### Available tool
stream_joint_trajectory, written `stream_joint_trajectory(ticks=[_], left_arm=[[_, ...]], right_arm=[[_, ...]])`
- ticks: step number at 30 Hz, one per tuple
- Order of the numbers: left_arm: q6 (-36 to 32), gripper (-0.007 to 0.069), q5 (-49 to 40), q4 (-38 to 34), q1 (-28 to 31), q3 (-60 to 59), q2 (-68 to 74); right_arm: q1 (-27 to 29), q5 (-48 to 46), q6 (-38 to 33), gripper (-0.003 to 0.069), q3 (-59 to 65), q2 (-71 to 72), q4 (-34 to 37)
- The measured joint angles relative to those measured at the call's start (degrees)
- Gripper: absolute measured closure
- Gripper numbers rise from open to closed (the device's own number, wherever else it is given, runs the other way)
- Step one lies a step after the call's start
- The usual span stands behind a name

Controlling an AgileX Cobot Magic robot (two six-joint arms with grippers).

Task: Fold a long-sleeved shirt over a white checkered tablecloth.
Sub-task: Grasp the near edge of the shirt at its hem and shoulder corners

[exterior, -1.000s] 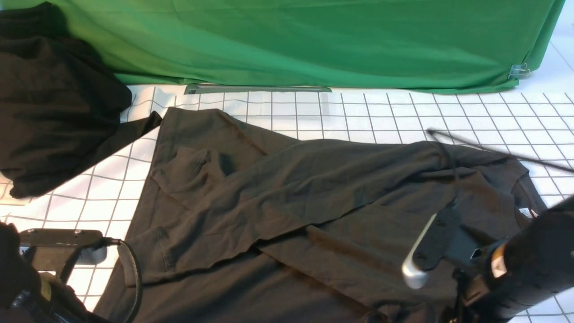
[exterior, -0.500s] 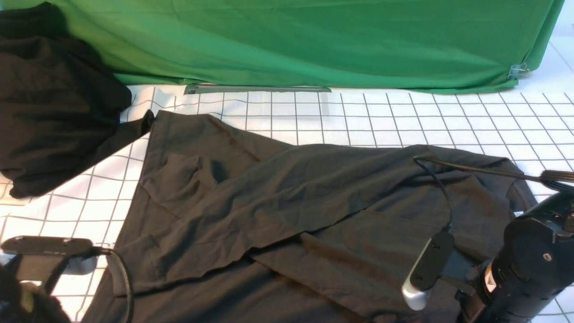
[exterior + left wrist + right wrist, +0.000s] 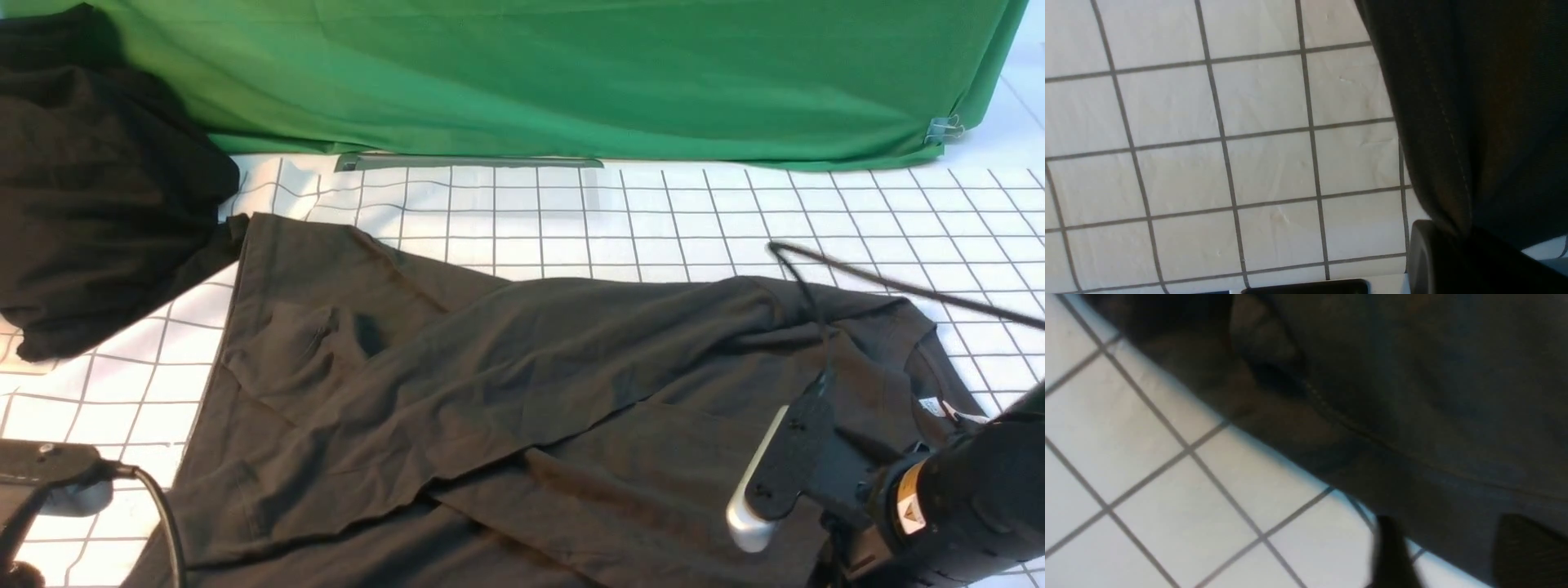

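Note:
The long-sleeved shirt (image 3: 522, 392) lies crumpled across the white checkered tablecloth (image 3: 694, 212), its white neck label (image 3: 929, 405) at the right; the logo is hidden. In the left wrist view my left gripper (image 3: 1457, 241) is shut on a gathered stitched edge of the shirt (image 3: 1474, 122). In the right wrist view, which is blurred, my right gripper (image 3: 1449, 547) stands open astride the shirt's edge (image 3: 1412, 416): one finger (image 3: 1392, 555) is over the tablecloth (image 3: 1147, 477), the other over fabric. In the front view only the two arms show at the bottom corners.
A blacker garment heap (image 3: 98, 196) sits at the far left, touching the shirt's corner. The green fabric sheet (image 3: 571, 73) hangs along the back. A thin black cable (image 3: 898, 286) crosses above the shirt's right shoulder.
The shirt has slid to the left and toward me. My left arm has drawn down and left, nearly out of the front view. The right arm dipped, then rose again.

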State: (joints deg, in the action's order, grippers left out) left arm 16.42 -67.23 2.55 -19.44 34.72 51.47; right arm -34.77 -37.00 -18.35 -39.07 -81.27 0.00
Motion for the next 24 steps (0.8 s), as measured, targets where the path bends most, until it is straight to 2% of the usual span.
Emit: stream_joint_trajectory(ticks=[1,2,4,8,10,12,13,15,16,18,21,24], left_arm=[[0.00,0.0601,0.14,0.00,0.00,0.00,0.00],[0.00,0.0601,0.37,0.07,0.00,0.00,0.00],[0.04,0.0601,0.56,0.09,0.00,0.00,0.00],[0.04,0.0601,0.78,0.13,0.00,0.00,0.00],[0.06,0.0601,0.83,0.13,0.00,0.00,0.00],[0.06,0.0601,0.89,0.13,0.00,0.00,0.00],[0.06,0.0601,0.89,0.13,0.00,0.00,0.00],[0.06,0.0601,0.89,0.13,0.00,0.00,0.00],[0.06,0.0601,0.74,0.13,0.00,0.12,0.00],[0.50,0.0601,0.40,0.13,0.00,1.62,0.00],[1.39,0.0601,0.42,1.04,0.00,5.42,0.06],[3.23,0.0601,0.94,5.98,0.00,11.68,1.92]], right_arm=[[0.00,0.05,0.00,0.0255,0.00,-0.18,0.00],[0.00,0.59,-0.60,0.0208,0.00,-1.53,0.77],[0.00,1.46,-1.31,0.0179,0.00,-3.40,2.21],[0.00,2.66,-2.80,0.0189,0.00,-6.66,3.24],[0.00,2.91,-3.27,0.0260,0.00,-7.99,3.12],[0.00,3.33,-3.46,0.0379,-0.07,-8.12,2.81],[0.00,3.33,-3.46,0.0413,-0.07,-8.12,2.81],[0.00,3.32,-3.48,0.0572,-0.07,-7.78,2.87],[0.00,3.09,-3.48,0.0606,-0.07,-7.27,3.03],[0.00,2.34,-3.52,0.0638,-0.07,-5.12,3.17],[0.00,1.12,-3.52,0.0642,-0.14,-1.76,3.08],[0.00,-0.66,-3.02,0.0645,-2.10,1.88,1.60]])
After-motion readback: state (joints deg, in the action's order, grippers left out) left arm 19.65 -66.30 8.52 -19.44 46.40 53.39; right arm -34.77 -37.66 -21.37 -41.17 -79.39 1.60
